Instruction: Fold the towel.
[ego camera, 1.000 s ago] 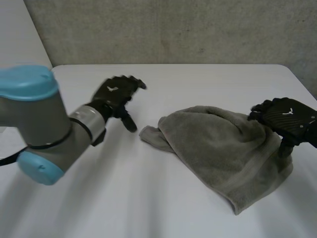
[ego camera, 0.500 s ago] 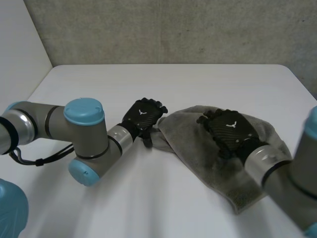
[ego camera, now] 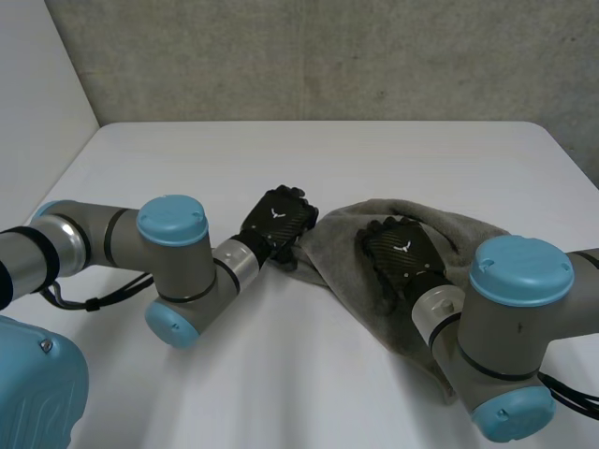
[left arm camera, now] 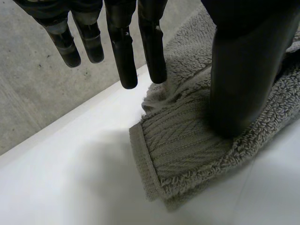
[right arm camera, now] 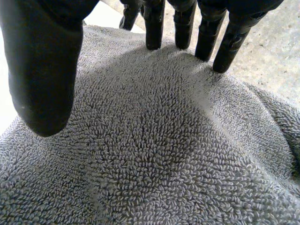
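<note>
A grey-green terry towel (ego camera: 473,245) lies crumpled on the white table (ego camera: 281,374), right of centre. My left hand (ego camera: 278,221) rests on its left corner. In the left wrist view the thumb (left arm camera: 243,70) presses down on the folded, hemmed corner of the towel (left arm camera: 183,154), while the fingers (left arm camera: 121,51) hang straight above the table beside it. My right hand (ego camera: 401,253) lies over the towel's middle. Its fingers (right arm camera: 154,28) and thumb (right arm camera: 44,70) are straight and spread just above the towel's pile (right arm camera: 154,154).
A grey concrete wall (ego camera: 328,56) stands behind the table's far edge. The right arm's blue-capped elbow (ego camera: 519,271) rises over the towel's near right part. Bare tabletop lies to the left and in front.
My left hand came down from the left onto the towel's left corner. My right hand swung from the towel's right edge to its middle, and the towel's right side flattened.
</note>
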Controlling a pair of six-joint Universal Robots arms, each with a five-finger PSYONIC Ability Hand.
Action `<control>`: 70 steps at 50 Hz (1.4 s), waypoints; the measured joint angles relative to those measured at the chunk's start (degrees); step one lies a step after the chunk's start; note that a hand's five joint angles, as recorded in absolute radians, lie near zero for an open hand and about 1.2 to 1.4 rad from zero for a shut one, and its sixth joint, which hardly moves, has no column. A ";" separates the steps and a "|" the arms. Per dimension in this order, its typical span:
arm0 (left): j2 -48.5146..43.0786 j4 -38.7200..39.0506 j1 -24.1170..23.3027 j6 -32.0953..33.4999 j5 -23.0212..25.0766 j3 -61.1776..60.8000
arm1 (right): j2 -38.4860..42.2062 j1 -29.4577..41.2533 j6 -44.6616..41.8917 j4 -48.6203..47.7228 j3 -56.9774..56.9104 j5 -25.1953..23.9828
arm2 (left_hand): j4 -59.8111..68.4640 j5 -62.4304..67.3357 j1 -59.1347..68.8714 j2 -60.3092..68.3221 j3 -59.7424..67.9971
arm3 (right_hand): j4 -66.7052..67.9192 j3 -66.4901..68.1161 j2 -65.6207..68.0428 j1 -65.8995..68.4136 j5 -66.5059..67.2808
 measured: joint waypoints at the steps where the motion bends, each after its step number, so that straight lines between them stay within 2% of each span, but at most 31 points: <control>1: 0.05 -0.01 0.03 0.01 -0.07 -0.01 | 0.05 -0.01 -0.05 0.01 0.04 -0.03 | 0.00 0.00 0.00 -0.01 0.00 | 0.00 0.00 4.45 4.14 3.95; 7: 0.29 -0.02 0.20 0.02 -0.38 -0.06 | 0.05 -0.07 -0.26 -0.03 0.30 -0.23 | 0.00 -0.04 -0.22 -0.04 0.00 | 0.00 0.00 18.55 18.50 17.36; 14: 0.53 -0.13 0.45 0.04 -2.03 -0.19 | 0.59 -0.79 0.00 -0.11 0.20 -1.43 | 0.00 -0.25 -0.75 -0.22 0.00 | 0.00 0.00 47.04 55.65 54.35; 17: 0.51 -0.27 0.51 0.05 -3.15 -0.26 | 0.29 -1.36 0.24 0.05 0.26 -2.40 | 0.00 -0.40 -1.03 -0.27 0.00 | 0.00 0.00 54.29 56.02 56.38; 26: 0.52 -0.71 0.58 0.03 -4.78 -0.42 | -7.01 -5.81 0.57 1.10 2.60 -7.05 | 0.00 -0.62 -1.13 -0.31 0.00 | 0.00 0.00 54.29 56.02 56.38; 35: 0.62 -0.74 0.62 0.02 -5.50 -0.45 | -11.50 -8.90 0.02 4.87 6.55 -9.11 | 0.00 -1.70 -1.92 -0.94 0.00 | 0.00 0.00 54.26 56.02 56.38; 47: 2.11 -0.16 -0.31 -0.13 -5.51 -1.96 | -16.03 -14.06 -1.22 12.59 10.89 -20.38 | 0.00 -13.00 -11.34 -11.31 0.00 | 0.00 0.00 54.26 56.03 56.38; 50: 2.88 0.28 -0.72 -0.15 -5.34 -2.49 | -17.00 -15.72 -1.38 14.26 11.06 -21.85 | 0.00 -13.44 -11.35 -11.45 0.00 | 0.00 0.00 54.26 56.03 56.38; 70: 3.07 1.11 -3.34 -0.27 -5.27 -2.48 | -21.39 -19.44 -2.14 16.99 11.71 -23.63 | 0.00 -13.13 -11.35 -11.45 0.00 | 0.00 0.00 54.26 56.03 56.38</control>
